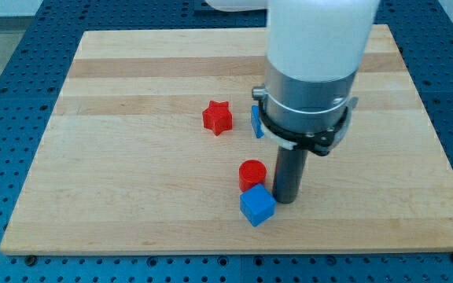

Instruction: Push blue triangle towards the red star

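Observation:
The red star (pixel 218 117) lies near the middle of the wooden board (pixel 132 157). A blue block (pixel 256 122), the blue triangle, sits just to the star's right; the arm hides most of it, so its shape is unclear. My tip (pixel 285 200) rests on the board toward the view's bottom, well below the blue triangle. It stands just right of a red cylinder (pixel 252 174) and touches or nearly touches the upper right of a blue cube (pixel 257 206).
The arm's white and grey body (pixel 313 71) covers the board's upper middle right. The board's bottom edge runs close below the blue cube. A blue perforated table surrounds the board.

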You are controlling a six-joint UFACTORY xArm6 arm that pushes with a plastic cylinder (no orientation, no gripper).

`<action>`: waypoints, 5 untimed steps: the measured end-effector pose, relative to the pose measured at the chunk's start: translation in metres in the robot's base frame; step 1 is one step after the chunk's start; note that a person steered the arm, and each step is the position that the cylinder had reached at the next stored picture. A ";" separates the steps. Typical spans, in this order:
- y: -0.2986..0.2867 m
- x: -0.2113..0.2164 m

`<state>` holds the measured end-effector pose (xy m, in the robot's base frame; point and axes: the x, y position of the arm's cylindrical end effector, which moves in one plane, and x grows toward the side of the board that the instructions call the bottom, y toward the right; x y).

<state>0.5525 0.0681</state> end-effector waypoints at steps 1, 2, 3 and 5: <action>0.006 -0.053; -0.003 -0.085; -0.006 -0.085; -0.021 -0.112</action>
<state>0.4407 0.0468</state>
